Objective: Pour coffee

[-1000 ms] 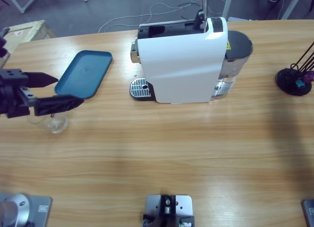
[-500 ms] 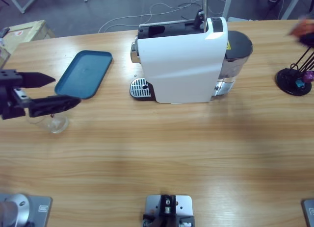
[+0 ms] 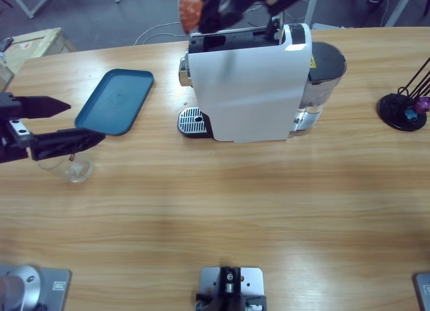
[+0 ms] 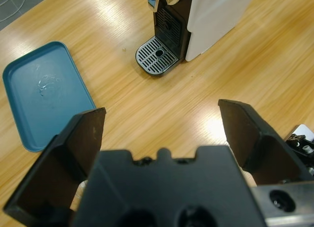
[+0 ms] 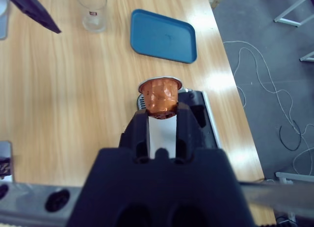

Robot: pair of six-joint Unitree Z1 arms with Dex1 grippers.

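Wooden boards ran the length of your table [image 3: 222, 203], with grey floor and loose white cables beyond its far edge; on it stood the white coffee machine [image 3: 250, 82], its slotted drip tray [image 3: 191, 120] facing the blue tray [image 3: 115, 101] that lay flat well to one side; a black capsule stand [image 3: 403, 109] sat near the far end. Your left gripper [image 3: 64, 124] came in from the side edge with its jaws spread wide and nothing between them, hanging over the clear glass tumbler [image 3: 76, 167], which stood on the bare wood just beside the blue tray's near corner; you could see no coffee inside it from above, and in the right wrist view the tumbler [image 5: 92, 11] looked empty too. Your right gripper [image 5: 159, 112] was closed on the orange-brown capsule [image 5: 159, 94], foil rim up, pinched at its lower body between the two jaws; in the high view that gripper [image 3: 201, 12] was blurred, above the back of the machine's open top slot [image 3: 222, 39].
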